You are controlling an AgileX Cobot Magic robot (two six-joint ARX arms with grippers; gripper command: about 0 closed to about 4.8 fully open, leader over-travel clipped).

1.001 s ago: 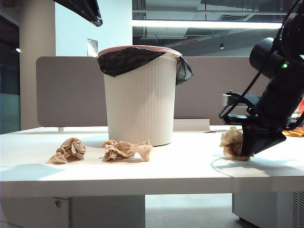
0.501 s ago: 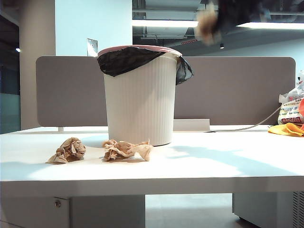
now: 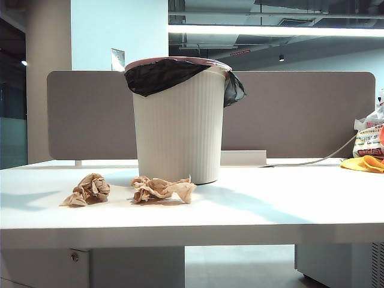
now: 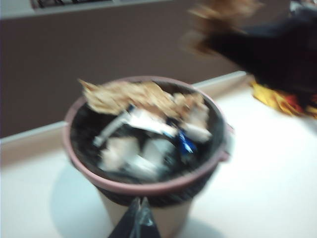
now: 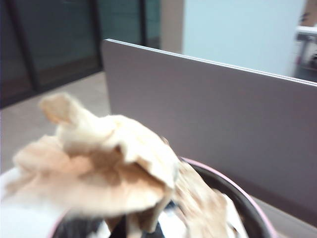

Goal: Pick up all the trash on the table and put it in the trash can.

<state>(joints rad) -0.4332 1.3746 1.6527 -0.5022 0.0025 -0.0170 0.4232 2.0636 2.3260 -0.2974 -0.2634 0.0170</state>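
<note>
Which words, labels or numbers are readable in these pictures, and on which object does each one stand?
None is readable.
Printed plastic bag, at the table's far right: red print, too small to read.
Plate on the pillar: no legible marks.
Wrappers in the trash can: too blurred.

An office: grey-brown desk partition [image 3: 300, 114], white desk [image 3: 240, 210], ceiling strip light [image 3: 270, 30].

The exterior view is sharp and bright; a long ceiling light [image 3: 270, 30] glows white up high; soft grey shadows lie on the table [image 3: 288, 210] beside the trash can [image 3: 179, 120]; both wrist views are blurry; the held paper wad [image 5: 99, 163] is smeared and pale; the right gripper [image 4: 233, 37] is a dark streak.
</note>
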